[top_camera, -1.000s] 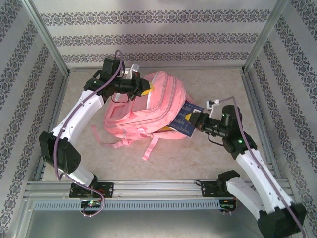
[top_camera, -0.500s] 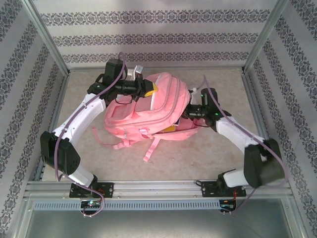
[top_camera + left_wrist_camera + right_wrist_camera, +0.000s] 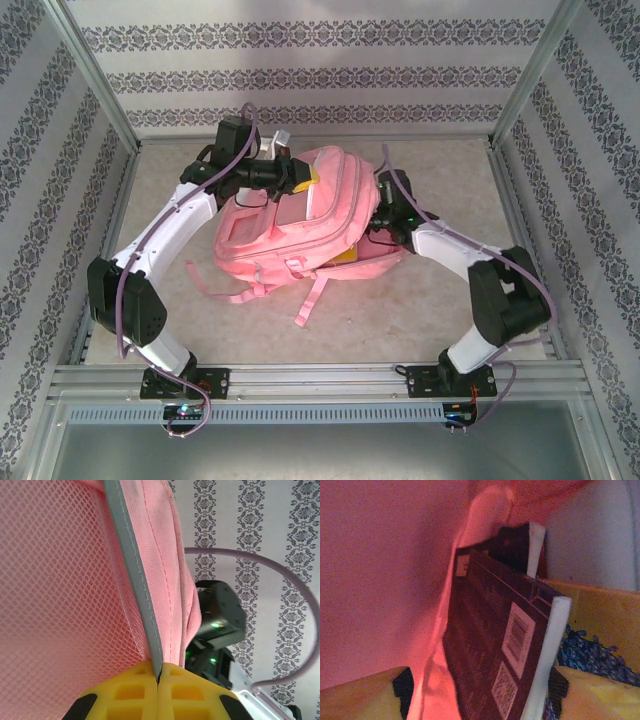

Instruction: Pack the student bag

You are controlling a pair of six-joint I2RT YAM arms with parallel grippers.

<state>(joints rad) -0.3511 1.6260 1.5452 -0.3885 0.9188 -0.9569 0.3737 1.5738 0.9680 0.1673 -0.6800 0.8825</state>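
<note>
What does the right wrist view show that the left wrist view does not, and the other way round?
Right wrist: a dark book with white page edges inside the student bag, between the yellow fingers of the open right gripper. Left wrist: the left gripper shut on the bag's grey-trimmed edge, pink mesh, the right arm, the patterned wall. Both: pink bag fabric and yellow fingers.

Soft pink student bag [image 3: 300,230], front pockets up, on the table [image 3: 440,310], straps nearward.

Book [image 3: 490,645] cut by lower edge, labels [image 3: 518,632] blurred — unreadable, student bag [image 3: 380,570] interior dim
</note>
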